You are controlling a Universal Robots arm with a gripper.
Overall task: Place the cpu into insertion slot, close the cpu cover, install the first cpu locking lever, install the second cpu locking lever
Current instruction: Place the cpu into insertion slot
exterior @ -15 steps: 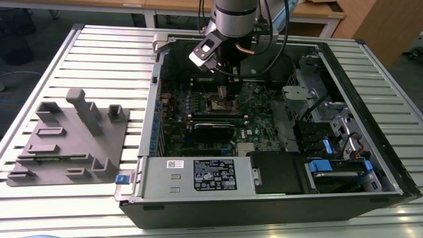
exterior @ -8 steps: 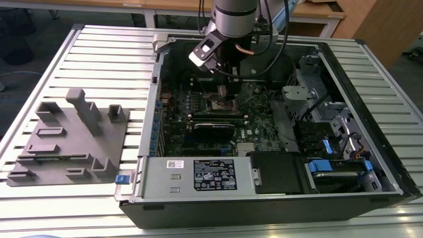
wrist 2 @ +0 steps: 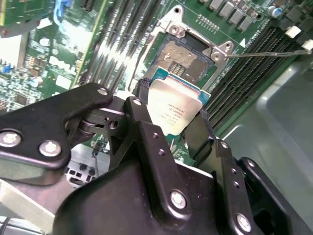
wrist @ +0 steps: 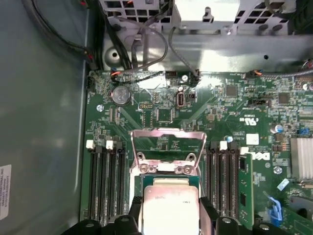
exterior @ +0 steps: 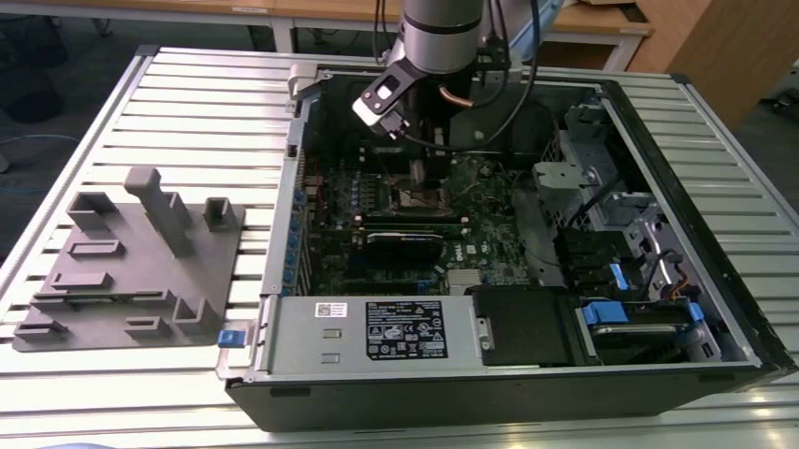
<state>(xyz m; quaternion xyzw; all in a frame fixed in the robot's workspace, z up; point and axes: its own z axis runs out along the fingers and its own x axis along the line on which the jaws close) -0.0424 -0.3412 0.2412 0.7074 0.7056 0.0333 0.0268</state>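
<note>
Slatted pale tabletop is carrying an open computer case, and inside it the green board is lying flat beneath the arm. The gripper is pinching the cpu by two opposite edges. Its fingers are pressing in from either side, so the chip is sitting between the tips with its silver-grey top facing the wrist.

Just beyond the fingertips, the insertion slot is lying open and bare. The chip is hanging over the slot's near edge, apart from it and not yet seated. Past the slot, the cpu cover is standing raised on its hinge, and a thin wire lever is sticking out to one side of the socket.

The likeliest trouble, as I am reading it, is the chip coming down skewed or offset. It looks out of line with the slot, and a corner landing first could be bending the fine contacts. The narrow edge grip is also risking a slip, and travel too far forward could be knocking the raised cover.
</note>
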